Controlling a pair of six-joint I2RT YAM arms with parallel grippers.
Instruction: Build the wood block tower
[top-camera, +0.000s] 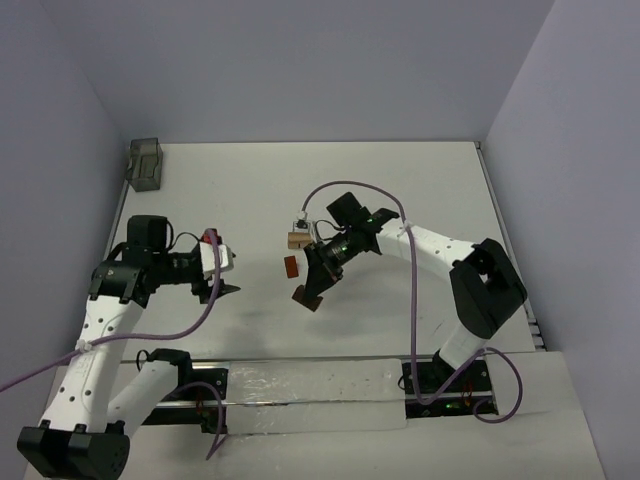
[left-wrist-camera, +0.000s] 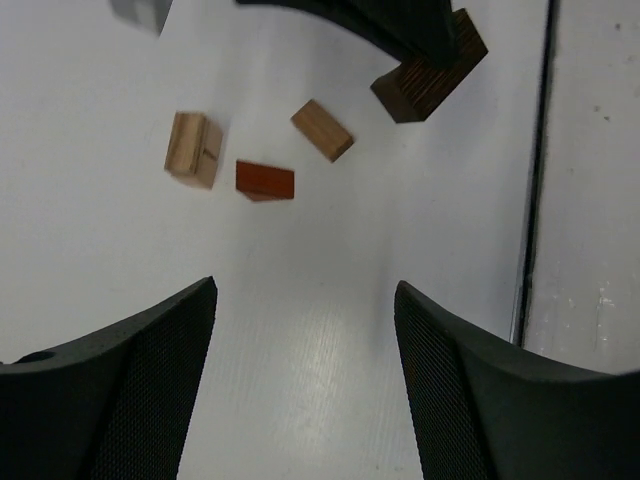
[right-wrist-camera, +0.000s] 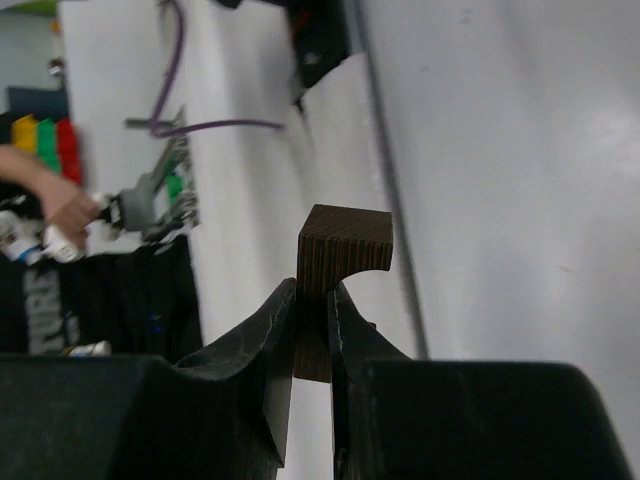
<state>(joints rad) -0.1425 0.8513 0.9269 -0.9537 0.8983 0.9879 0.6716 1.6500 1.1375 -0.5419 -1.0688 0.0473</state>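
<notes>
Dark notched block (right-wrist-camera: 345, 245), clamped between the fingers of the right gripper (right-wrist-camera: 312, 300) near the red-brown wedge (left-wrist-camera: 265, 181), presumably for stacking; tan cuboid (left-wrist-camera: 193, 150) and tan block (left-wrist-camera: 322, 130) flank that wedge, unstacked; left gripper (left-wrist-camera: 305, 290) faces it, fingers apart, empty.

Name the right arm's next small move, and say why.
Probably keep the right tool, shut on the dark notched block, off the table and hold that block toward the left tool, so that the left can take it over. Nothing is stacked yet: the tan cuboid, the reddish piece and the second tan block lie apart. The left tool is open and holds nothing.
</notes>
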